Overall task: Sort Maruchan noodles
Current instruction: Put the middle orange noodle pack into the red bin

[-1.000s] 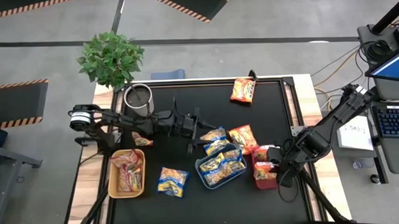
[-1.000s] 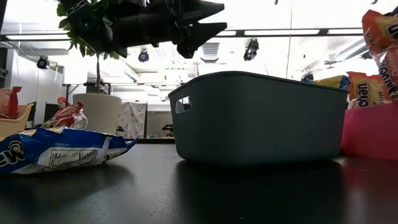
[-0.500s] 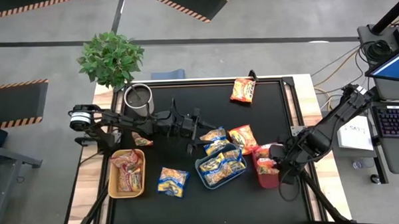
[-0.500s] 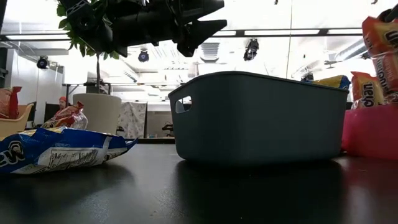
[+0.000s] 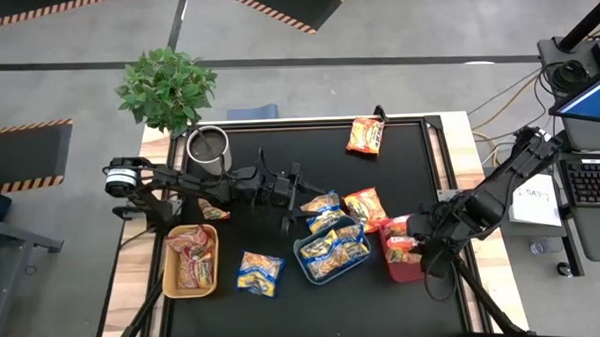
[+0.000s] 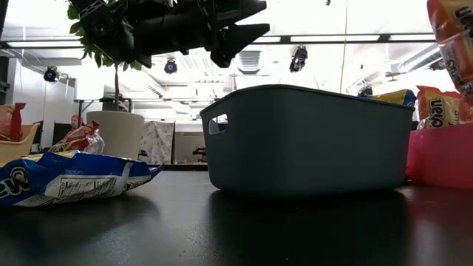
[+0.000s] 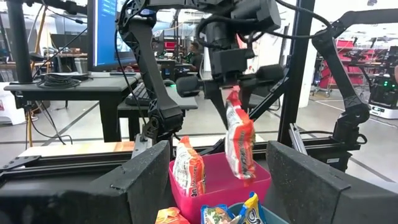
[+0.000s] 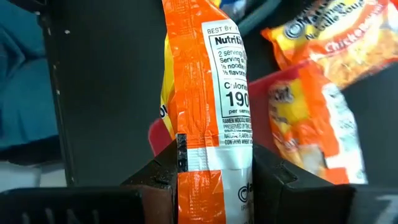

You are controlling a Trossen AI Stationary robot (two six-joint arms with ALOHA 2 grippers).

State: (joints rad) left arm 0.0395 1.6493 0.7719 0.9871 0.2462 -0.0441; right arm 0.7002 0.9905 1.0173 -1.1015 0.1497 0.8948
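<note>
The right fingers pinch one end of an orange noodle packet, which hangs below them, long axis upright, over the red tray. Another orange packet leans upright inside that tray. The left fingers are spread and grasp nothing, above the table beside the blue tray.

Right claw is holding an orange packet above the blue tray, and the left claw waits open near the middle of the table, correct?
Not quite. The right claw holds the orange packet above the red tray, not the blue one; the left wrist view shows it. The left claw does wait open mid-table.
</note>
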